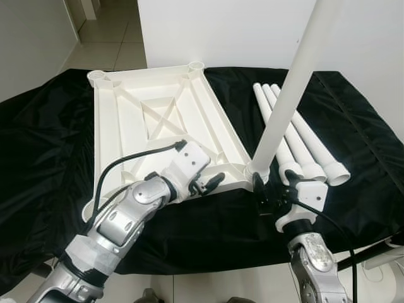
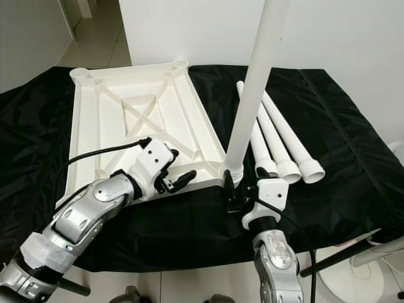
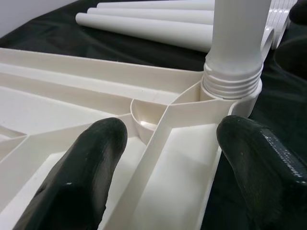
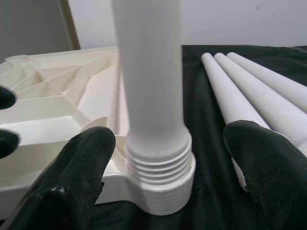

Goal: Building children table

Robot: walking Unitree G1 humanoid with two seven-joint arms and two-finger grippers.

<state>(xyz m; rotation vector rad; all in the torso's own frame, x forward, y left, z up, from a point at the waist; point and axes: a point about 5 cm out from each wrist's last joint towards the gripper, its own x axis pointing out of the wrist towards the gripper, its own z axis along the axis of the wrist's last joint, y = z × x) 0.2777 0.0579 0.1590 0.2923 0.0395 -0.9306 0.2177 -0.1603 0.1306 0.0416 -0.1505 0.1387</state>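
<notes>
Right tool [image 1: 260,187] brackets upright leg [image 1: 291,88] (threads showing) in tabletop [image 1: 126,120].

upright leg [image 1: 290,95]: top cut by frame edge | tabletop [image 1: 120,126]: near-left corner behind left arm [image 1: 126,214]

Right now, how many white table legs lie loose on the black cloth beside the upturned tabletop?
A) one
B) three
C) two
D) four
B: three loose legs lie side by side on the black cloth, while a fourth leg stands in the tabletop's corner socket.
</notes>
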